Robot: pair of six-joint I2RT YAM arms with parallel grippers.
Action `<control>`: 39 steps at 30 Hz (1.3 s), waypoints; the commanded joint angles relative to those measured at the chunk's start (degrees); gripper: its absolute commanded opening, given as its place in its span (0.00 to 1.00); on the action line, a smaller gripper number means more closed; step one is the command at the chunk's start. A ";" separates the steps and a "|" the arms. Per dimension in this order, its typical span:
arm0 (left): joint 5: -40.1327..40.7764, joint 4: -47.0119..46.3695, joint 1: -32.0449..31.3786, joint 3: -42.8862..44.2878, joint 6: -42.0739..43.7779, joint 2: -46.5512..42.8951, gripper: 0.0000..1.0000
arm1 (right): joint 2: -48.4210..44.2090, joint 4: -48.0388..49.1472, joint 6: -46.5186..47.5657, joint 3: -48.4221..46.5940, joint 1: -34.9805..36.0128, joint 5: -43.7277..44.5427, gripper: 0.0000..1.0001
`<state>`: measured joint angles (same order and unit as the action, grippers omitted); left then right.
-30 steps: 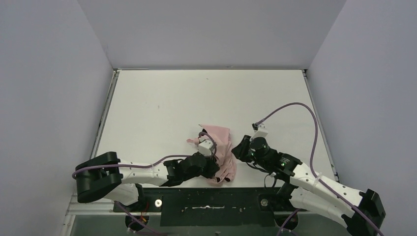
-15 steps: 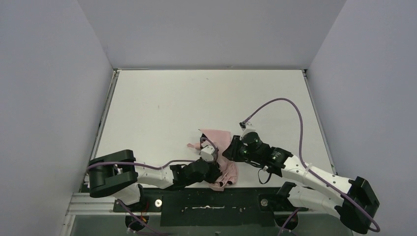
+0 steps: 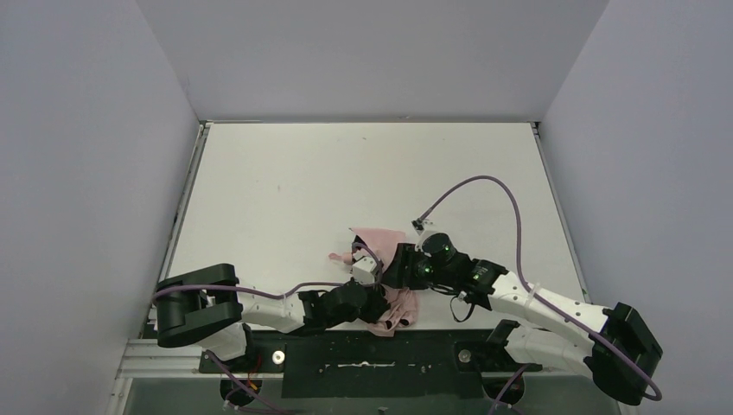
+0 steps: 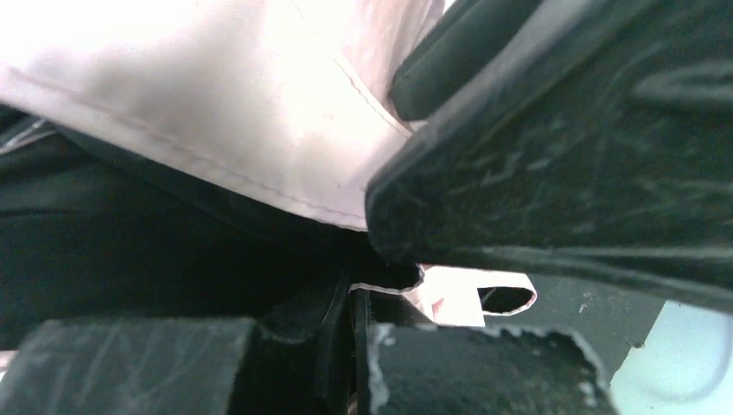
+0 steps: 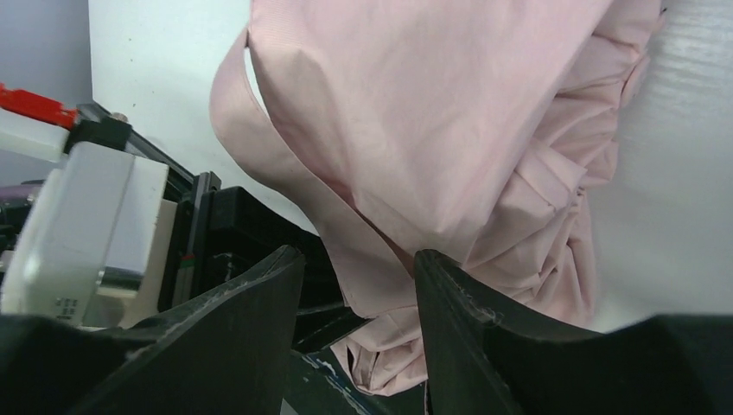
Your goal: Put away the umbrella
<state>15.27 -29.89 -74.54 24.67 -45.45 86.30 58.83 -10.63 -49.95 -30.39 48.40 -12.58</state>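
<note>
**Ana:** Umbrella (image 3: 399, 309) first: where is it, and how far along is the job?

**Ben:** It lies at the near edge of the table (image 3: 346, 173), between the two arms, as a crumpled heap of pale pink fabric. It looks collapsed rather than spread, so I judge the folding-down done. The cloth is loose and rumpled, though. I see no strap fastened round it, and the shaft is hidden. Gathering the folds and tying them seems left to do.

**Ana:** And the grippers?

**Ben:** The left gripper (image 3: 367, 298) has its jaws pressed together. In its wrist view a pink hem comes out right at their meeting line, so it appears clamped on the umbrella's edge. The right gripper (image 3: 399, 264) sits over the heap with its fingers (image 5: 233, 337) apart and fabric showing through the gap. It grips nothing that I can see.

**Ana:** What differs from a second ago?

**Ben:** Back then the right gripper stood at the umbrella's right edge. Now it has swung in over the fabric. The left arm has drawn back toward the near edge, and the heap has slid with it. The right arm's purple cable (image 3: 475, 179) now arches further left.
</note>
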 commanded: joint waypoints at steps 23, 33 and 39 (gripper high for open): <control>0.98 -1.32 -0.50 -0.94 -0.43 -1.05 0.00 | -13.28 -6.07 -1.07 8.55 -0.08 -12.37 0.04; 0.95 -1.14 -0.45 -0.89 -0.26 -1.00 0.00 | -18.25 -16.19 2.44 4.34 0.12 -5.88 0.31; 0.40 -1.31 -0.50 -1.03 -0.54 -1.09 0.00 | -12.42 -4.55 3.72 0.47 -0.67 -4.06 0.45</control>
<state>15.86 -30.22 -74.59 24.10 -45.91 86.28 42.48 -24.91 -48.34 -25.39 48.29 -19.51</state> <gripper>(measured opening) 0.003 0.429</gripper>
